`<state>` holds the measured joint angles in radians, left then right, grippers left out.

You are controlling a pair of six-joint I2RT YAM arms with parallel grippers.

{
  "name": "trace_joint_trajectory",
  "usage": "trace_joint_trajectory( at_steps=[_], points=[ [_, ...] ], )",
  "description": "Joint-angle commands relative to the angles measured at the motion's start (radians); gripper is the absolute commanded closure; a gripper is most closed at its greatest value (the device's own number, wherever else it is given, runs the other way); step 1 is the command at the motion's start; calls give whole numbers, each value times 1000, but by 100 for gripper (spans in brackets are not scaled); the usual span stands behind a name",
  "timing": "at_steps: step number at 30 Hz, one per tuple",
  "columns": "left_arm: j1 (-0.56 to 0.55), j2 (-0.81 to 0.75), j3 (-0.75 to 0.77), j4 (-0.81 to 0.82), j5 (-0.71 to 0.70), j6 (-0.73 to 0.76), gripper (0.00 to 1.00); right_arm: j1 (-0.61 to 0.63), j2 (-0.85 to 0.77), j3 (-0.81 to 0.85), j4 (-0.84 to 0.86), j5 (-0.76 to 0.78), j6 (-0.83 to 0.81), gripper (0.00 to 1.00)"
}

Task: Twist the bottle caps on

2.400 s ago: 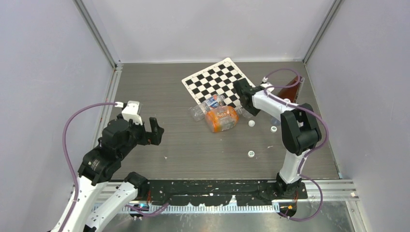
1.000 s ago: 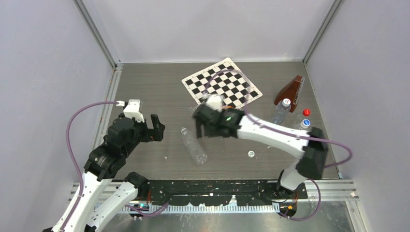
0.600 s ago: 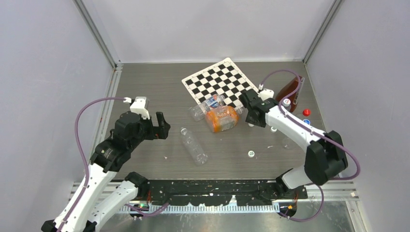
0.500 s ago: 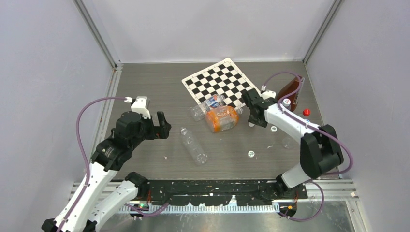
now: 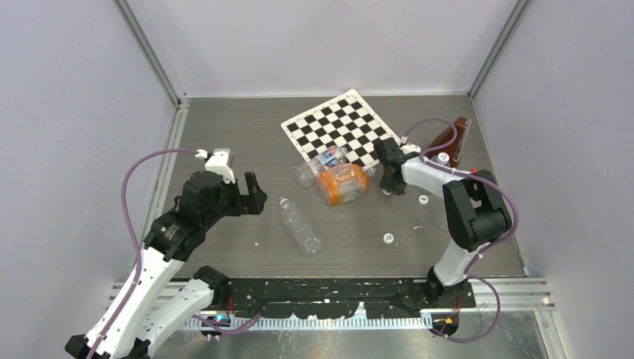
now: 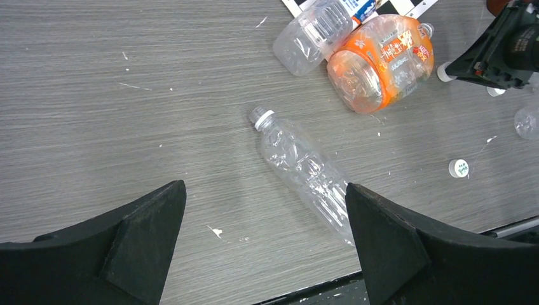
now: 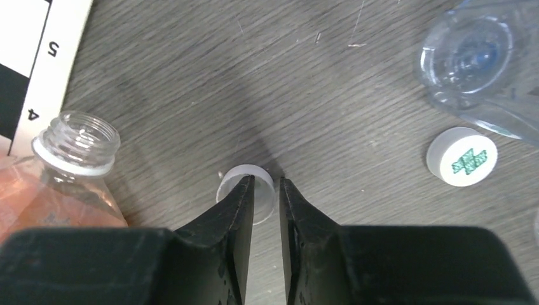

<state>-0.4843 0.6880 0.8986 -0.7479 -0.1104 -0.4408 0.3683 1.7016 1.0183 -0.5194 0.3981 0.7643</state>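
Note:
My right gripper (image 5: 388,185) is down at the table just right of the orange bottle (image 5: 342,183). In the right wrist view its jaws (image 7: 266,183) are nearly together over a white bottle cap (image 7: 236,185) lying open side up. One finger sits inside the cap and the other just outside its right wall. The orange bottle's open mouth (image 7: 76,146) lies to the left. Another white cap (image 7: 461,156) lies to the right, and a third (image 5: 388,238) nearer the front. My left gripper (image 5: 250,196) is open and empty, above a clear lying bottle (image 6: 305,168).
A clear bottle with a blue label (image 5: 318,166) lies against the orange one by the checkerboard (image 5: 340,127). A brown bottle (image 5: 447,138), a red cap (image 5: 473,173) and upright clear bottles (image 5: 445,221) stand at the right. A clear bottle base (image 7: 473,57) is near my right gripper.
My right gripper has come to the cap beside the orange bottle and settled there, its arm folding in. My left gripper has shifted slightly right and stays open.

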Motion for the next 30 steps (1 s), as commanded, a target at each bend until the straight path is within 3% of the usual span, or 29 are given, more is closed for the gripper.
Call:
trace_joint_trajectory(
  at_steps=[1, 7, 15, 21, 26, 30],
  points=[
    [-4, 2, 10, 29, 39, -14, 0, -8, 23, -21, 46, -3, 12, 79],
    [-4, -12, -13, 97, 105, -18, 0, -8, -90, -78, 41, -97, 11, 99],
    [-4, -42, -115, 434, 356, 7, 0, -6, -423, -152, 140, -422, 86, 99],
    [-4, 13, -137, 728, 469, -112, 0, 2, -645, -196, 361, -623, 170, 99],
    [-4, 122, -125, 982, 609, -258, 0, 8, -700, -207, 527, -789, 278, 100],
    [-21, 178, -133, 1163, 692, -203, 0, 45, -691, -209, 694, -880, 385, 99]
  ],
)
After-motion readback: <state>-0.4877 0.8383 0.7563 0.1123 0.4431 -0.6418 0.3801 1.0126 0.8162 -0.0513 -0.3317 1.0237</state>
